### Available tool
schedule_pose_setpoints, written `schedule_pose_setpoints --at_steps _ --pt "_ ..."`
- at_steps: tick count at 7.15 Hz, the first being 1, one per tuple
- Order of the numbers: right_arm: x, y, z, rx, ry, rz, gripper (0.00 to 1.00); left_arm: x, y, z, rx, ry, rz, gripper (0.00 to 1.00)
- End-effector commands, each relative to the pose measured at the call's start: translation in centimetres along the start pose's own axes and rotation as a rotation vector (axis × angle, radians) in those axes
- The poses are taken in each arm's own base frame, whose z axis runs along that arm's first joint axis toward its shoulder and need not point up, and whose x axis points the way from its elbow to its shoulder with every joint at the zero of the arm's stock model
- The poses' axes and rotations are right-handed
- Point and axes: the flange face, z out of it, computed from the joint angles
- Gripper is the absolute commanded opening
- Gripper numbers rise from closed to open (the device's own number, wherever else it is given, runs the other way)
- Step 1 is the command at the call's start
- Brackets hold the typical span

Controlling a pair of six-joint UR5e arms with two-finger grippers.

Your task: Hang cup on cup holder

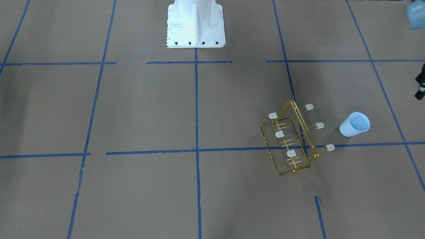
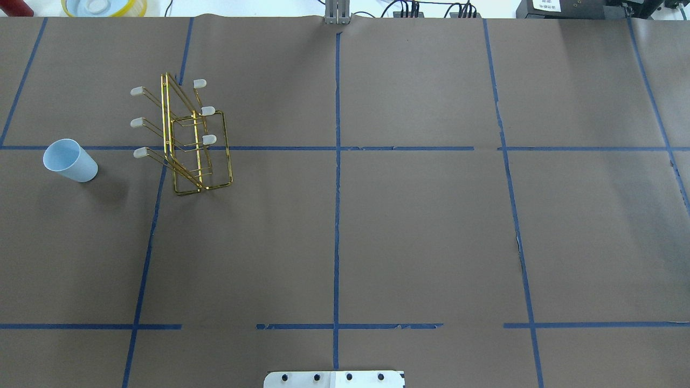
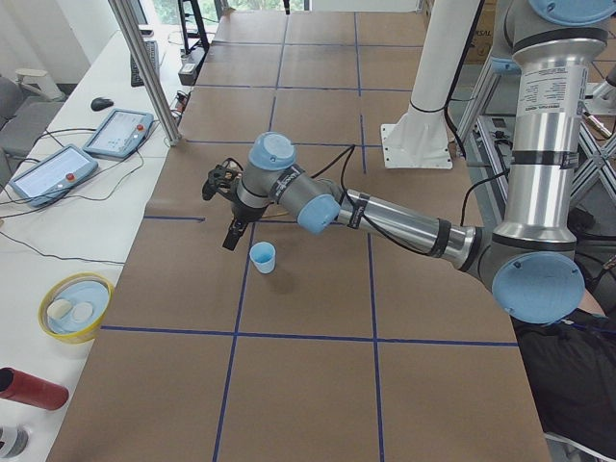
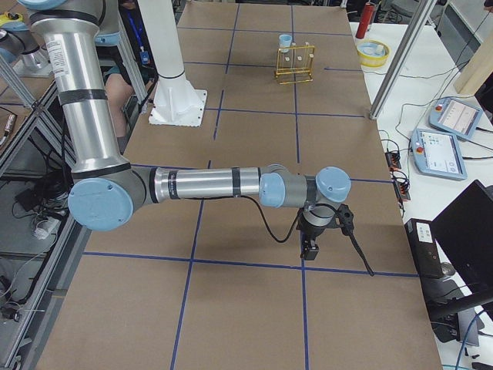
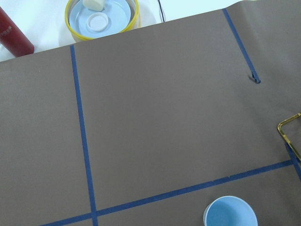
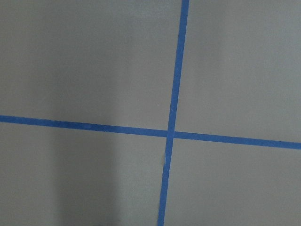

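The pale blue cup stands upright, mouth up, on the brown table, apart from the gold wire cup holder. In the overhead view the cup is at the left and the holder is just to its right. My left gripper hovers above and just beyond the cup; it is open. The left wrist view shows the cup's mouth and a corner of the holder. My right gripper hangs over bare table far from both; it is open.
A yellow-rimmed bowl and a red cylinder sit past the table's left end. The robot's white base stands at the table's middle edge. Teach pendants and a metal post are on the operators' side.
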Motion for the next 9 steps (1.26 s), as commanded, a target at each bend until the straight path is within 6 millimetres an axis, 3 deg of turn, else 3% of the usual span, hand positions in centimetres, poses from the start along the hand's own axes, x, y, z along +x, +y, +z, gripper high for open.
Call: schedule_pose_setpoints --at_steps 1,2,4,9 --pt "0.0 0.0 0.0 0.0 0.0 -0.001 1.0 3.8 1.7 1.2 0.136 -0.016 -0.063 1.0" --pt "0.0 0.0 0.0 0.0 0.0 -0.001 1.0 5.9 3.3 2.4 0.205 0.011 -0.104 1.0" --pt "0.0 0.0 0.0 0.0 0.0 -0.001 1.0 8.1 7.3 4.1 0.299 0.041 -0.174 1.0" --pt "0.0 0.0 0.0 0.0 0.0 0.0 1.0 9.1 15.5 6.8 0.578 -0.034 -0.249 1.0"
